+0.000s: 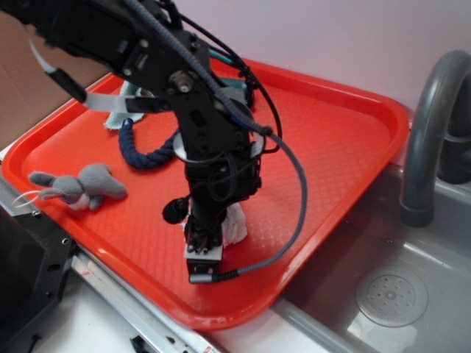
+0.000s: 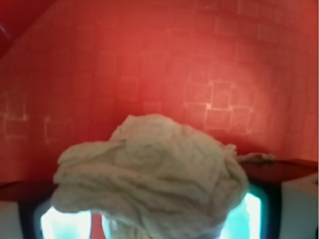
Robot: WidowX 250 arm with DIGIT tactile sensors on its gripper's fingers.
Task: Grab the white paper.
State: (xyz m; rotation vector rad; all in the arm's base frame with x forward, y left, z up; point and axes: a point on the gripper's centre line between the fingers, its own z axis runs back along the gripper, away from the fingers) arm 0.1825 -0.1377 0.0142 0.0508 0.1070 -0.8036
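Arm angled down, end effector [image 1: 210, 237] lowered

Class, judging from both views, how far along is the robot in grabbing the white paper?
Done: the end effector has reached the white paper on the red tray. In hand: the wad sits right at its fingers, though whether they have closed is unclear. Left: confirming the grip; no lift is visible yet.

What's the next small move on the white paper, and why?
Probably close the jaws. The gripper is down on the red tray with the white paper right at its fingers in the wrist view; whether it is already pinched can't be told.
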